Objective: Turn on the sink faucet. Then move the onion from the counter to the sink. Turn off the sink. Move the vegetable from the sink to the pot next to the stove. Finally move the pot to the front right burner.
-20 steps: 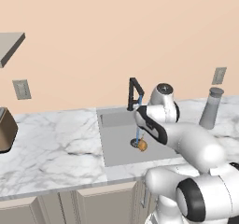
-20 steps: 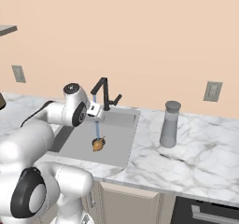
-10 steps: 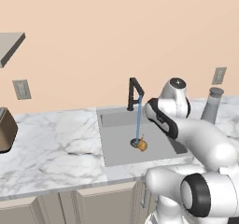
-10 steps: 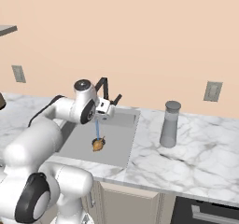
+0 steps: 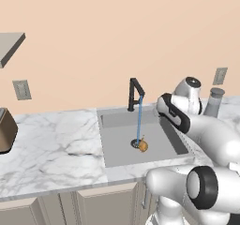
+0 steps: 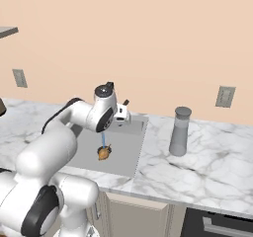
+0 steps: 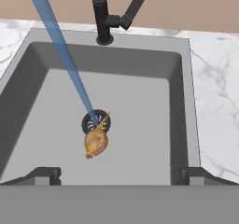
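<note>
The black sink faucet (image 7: 103, 14) stands at the back of the grey sink (image 7: 154, 64), and a blue stream of water (image 7: 65, 55) runs from its spout (image 5: 136, 89) down to the drain. The golden-brown onion (image 7: 96, 141) lies on the sink floor beside the drain, also seen as the onion (image 5: 143, 146) and the onion (image 6: 103, 153). My gripper (image 7: 119, 175) hovers above the front part of the basin, open and empty, its fingertips (image 7: 44, 174) set wide apart. The pot and the stove top are out of view.
White marble counter (image 5: 56, 144) runs on both sides of the sink. A grey lidded jar (image 6: 179, 131) stands right of the basin. A brown appliance (image 5: 5, 130) sits at the far left. A dark oven front (image 6: 217, 226) shows at lower right.
The hand has stayed high above the basin and drawn back toward the right side of the sink. The onion stays by the drain, water still running, jaws still open.
</note>
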Controlling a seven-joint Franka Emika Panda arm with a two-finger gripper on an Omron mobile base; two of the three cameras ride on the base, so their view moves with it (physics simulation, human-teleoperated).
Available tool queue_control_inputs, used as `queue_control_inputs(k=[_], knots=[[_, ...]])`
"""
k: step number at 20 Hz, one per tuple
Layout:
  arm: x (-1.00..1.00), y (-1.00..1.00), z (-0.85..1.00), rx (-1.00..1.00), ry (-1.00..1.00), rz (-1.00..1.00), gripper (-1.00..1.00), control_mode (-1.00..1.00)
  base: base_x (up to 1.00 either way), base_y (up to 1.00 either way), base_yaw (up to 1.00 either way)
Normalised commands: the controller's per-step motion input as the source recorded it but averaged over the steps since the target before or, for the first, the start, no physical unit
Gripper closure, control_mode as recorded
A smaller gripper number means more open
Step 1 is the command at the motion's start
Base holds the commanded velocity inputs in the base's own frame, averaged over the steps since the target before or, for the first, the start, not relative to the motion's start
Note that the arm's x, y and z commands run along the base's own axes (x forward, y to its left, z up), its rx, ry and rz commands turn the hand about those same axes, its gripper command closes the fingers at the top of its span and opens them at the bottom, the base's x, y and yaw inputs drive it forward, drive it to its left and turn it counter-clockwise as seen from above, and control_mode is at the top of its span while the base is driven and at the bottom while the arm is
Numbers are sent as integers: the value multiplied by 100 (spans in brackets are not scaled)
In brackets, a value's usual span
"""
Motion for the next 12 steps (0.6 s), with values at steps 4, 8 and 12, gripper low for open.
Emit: queue_control_inputs(k=[4,8,12], knots=[[0,-1,-1,0,0,0,-100,-100,0,0,0],[17,0,0,0,0,3,-100,-100,0,0,0],[30,-8,0,0,0,12,-100,-100,0,0,0]])
